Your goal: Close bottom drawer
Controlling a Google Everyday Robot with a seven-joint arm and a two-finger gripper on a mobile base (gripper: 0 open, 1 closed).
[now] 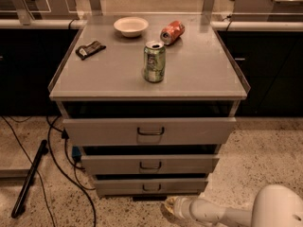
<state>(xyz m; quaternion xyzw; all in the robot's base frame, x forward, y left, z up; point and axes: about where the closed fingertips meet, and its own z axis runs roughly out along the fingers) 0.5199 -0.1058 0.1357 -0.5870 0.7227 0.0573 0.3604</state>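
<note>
The grey cabinet's bottom drawer (118,187) has the narrowest front of the three and a small dark loop handle (151,188). A dark gap shows above its front. The middle drawer (189,164) and the wide top drawer (199,130) stand out further above it. My gripper (168,207) is low at the floor, just below and in front of the bottom drawer's right half, a little apart from its front. My white arm (222,214) reaches in from the lower right.
On the cabinet top stand a green can (154,61) and a white bowl (131,26). A red can (172,31) and a dark packet (90,49) lie beside them. Cables (61,164) and a black rod (29,178) lie on the floor at left. Dark counters stand behind.
</note>
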